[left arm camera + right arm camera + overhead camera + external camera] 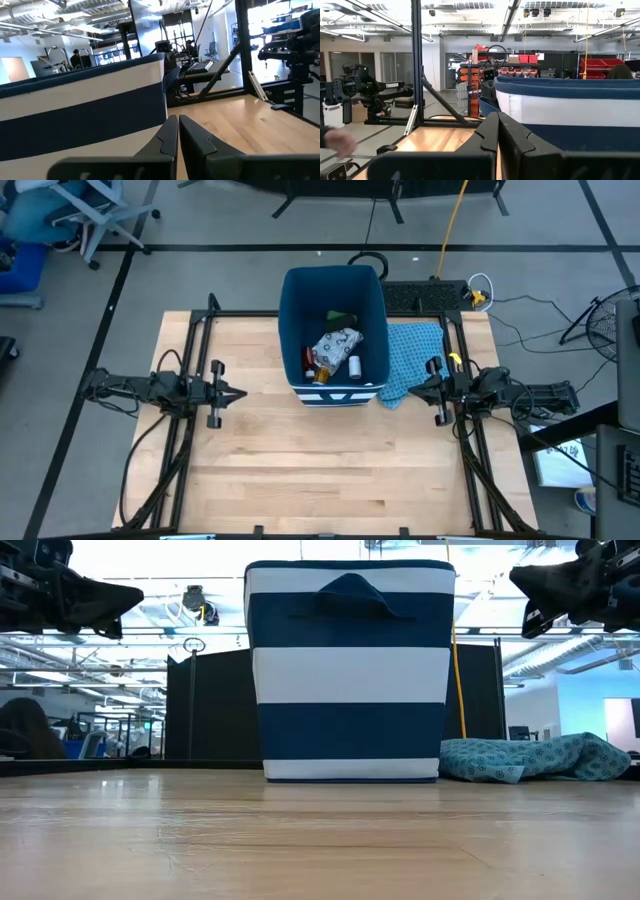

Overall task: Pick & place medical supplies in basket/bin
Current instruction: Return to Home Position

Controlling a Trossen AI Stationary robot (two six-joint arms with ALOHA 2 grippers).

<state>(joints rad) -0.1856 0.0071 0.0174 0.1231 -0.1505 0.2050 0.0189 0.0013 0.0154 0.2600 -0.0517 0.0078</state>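
Blue bin holding the supplies, far middle of table; left gripper and right gripper flank it, claws pinched narrow, empty.

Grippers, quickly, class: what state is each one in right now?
Left gripper: shut, empty, raised left of the bin.
Right gripper: shut, empty, raised right of the bin.
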